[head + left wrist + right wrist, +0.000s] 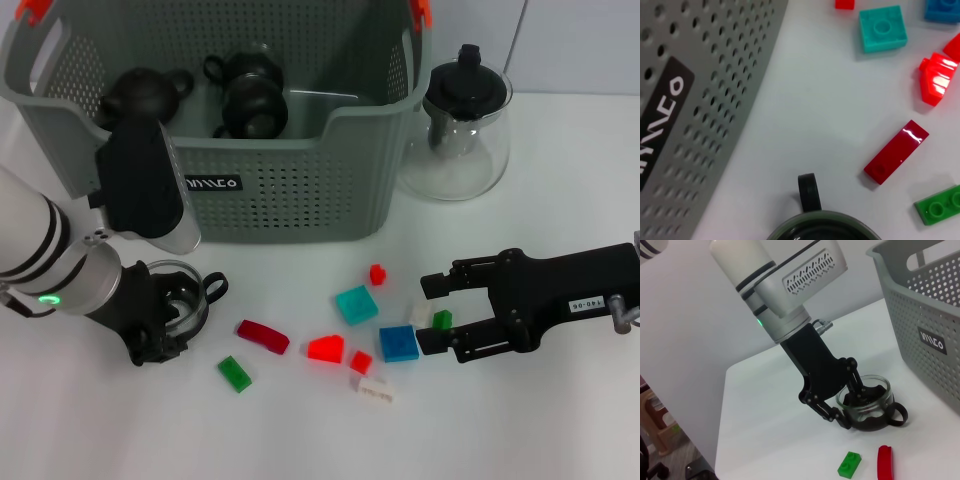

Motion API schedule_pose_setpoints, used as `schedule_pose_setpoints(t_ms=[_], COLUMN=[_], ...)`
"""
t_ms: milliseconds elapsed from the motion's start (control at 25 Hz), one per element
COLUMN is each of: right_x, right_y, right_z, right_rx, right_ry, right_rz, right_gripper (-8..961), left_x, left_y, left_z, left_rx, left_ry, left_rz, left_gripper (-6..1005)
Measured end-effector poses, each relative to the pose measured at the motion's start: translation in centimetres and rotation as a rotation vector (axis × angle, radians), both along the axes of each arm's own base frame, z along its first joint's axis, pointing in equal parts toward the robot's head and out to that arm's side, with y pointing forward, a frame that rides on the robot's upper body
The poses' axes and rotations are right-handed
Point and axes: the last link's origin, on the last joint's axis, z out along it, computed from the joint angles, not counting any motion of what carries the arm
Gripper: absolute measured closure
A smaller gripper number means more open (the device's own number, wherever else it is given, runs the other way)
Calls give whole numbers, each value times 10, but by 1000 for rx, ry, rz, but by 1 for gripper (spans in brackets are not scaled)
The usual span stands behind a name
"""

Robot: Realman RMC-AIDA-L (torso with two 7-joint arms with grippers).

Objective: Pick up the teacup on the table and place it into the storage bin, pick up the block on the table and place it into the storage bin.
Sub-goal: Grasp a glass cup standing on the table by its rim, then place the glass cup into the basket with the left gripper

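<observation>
The left gripper [860, 407] is closing on the clear glass teacup [186, 297] near the table's [560, 420] left edge; next, I judge, lift it into the grey-green perforated storage bin [290, 195]. The right gripper [430, 312], jaws apart, hangs above the scattered blocks.

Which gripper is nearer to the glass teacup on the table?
Left. The left gripper is at the teacup, its fingers around the rim. The right gripper is far across the scattered blocks.

Left gripper [860, 407] closing around the glass teacup [867, 402] on the white desk [780, 430], one finger inside the rim, green block [849, 463] and red block [884, 462] near, grey storage bin [925, 315] beside.
</observation>
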Motion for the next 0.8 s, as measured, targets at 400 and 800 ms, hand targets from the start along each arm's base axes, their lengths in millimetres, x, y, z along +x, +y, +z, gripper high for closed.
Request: schedule_pose_setpoints(t_ms=[400,800], right_x=[1,6], right_y=[0,-2], right_z=[1,3], right_rx=[4,8], right_ry=[0,-3], right_rz=[1,-7], right_gripper=[121,120], left_x=[5,63], left_y=[-4,-24], left_z=[4,32], left_rx=[-9,-52], left_ry=[-2,-240], left_rz=[9,127], left_gripper=[855,964])
